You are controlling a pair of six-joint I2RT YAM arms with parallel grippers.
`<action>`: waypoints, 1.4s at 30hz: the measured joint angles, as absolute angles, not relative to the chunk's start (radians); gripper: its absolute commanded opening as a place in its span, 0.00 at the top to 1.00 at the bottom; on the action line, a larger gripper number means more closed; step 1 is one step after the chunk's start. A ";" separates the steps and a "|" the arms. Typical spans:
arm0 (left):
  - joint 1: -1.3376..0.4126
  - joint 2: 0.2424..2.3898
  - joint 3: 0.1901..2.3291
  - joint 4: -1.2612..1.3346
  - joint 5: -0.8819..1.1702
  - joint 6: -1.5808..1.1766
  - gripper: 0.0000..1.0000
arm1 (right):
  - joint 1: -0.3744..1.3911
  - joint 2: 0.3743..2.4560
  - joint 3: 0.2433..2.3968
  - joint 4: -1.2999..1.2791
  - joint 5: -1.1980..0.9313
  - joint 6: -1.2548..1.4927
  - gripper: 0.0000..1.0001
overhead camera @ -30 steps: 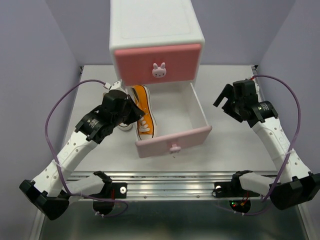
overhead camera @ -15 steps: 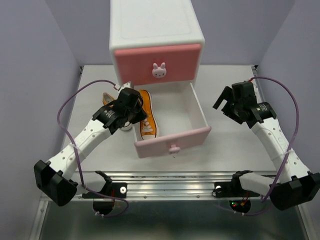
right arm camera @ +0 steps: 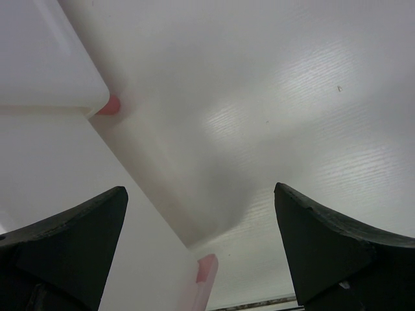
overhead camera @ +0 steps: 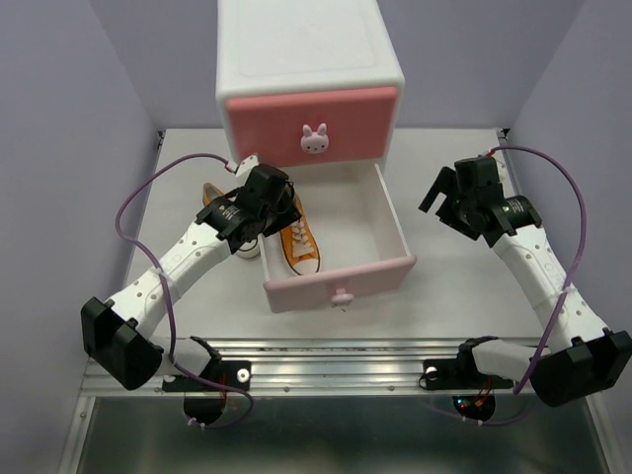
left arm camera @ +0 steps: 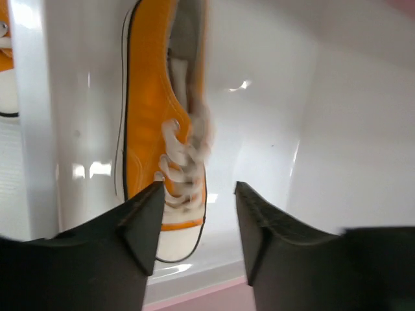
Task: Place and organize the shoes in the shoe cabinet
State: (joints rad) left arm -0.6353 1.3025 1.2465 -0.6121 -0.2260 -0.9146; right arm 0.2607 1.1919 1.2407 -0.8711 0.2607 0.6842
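The shoe cabinet (overhead camera: 308, 59) stands at the back, its lower drawer (overhead camera: 341, 281) pulled out. One orange shoe (overhead camera: 298, 245) lies inside the drawer along its left wall, toe toward the pale pink front; in the left wrist view this shoe (left arm camera: 159, 129) is slightly blurred. My left gripper (overhead camera: 279, 209) hovers just above it, open, with nothing between its fingers (left arm camera: 146, 214). A second orange shoe (overhead camera: 211, 193) lies on the table left of the drawer, mostly hidden under my left arm. My right gripper (overhead camera: 444, 202) hangs open to the right of the drawer, empty.
The upper drawer (overhead camera: 312, 120) is shut, with a bunny knob (overhead camera: 314, 139). The right half of the open drawer (overhead camera: 355, 212) holds nothing. Purple walls close in the table on both sides. A metal rail (overhead camera: 326, 360) runs along the near edge.
My left gripper carried the orange shoe rightward over the drawer, then opened; the shoe now lies in the drawer. The right arm has barely moved.
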 measured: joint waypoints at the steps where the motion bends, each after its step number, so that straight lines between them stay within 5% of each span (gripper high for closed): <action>1: -0.636 1.306 1.254 -0.608 -0.232 -0.917 0.34 | 0.261 1.192 1.243 -0.870 0.263 0.684 0.00; 9: -0.640 1.305 1.326 -0.604 -0.237 -0.891 0.26 | 0.261 1.192 1.249 -0.863 0.273 0.687 0.00; 13: -0.640 1.288 1.395 -0.619 -0.241 -0.866 0.08 | 0.261 1.192 1.251 -0.863 0.277 0.690 0.00; 17: -0.640 1.201 1.463 -0.657 -0.293 -0.866 0.01 | 0.261 1.190 1.260 -0.863 0.282 0.693 0.00; 28: -0.489 0.976 1.464 -0.786 -0.452 -0.888 0.01 | 0.261 1.185 1.269 -0.866 0.289 0.695 0.00; 35: -0.169 1.125 1.270 -0.640 -0.313 -0.800 0.01 | 0.261 1.192 1.310 -0.863 0.327 0.694 0.00; 42: -0.064 1.483 1.244 -0.478 -0.159 -0.683 0.01 | 0.261 1.219 1.343 -0.872 0.340 0.669 0.00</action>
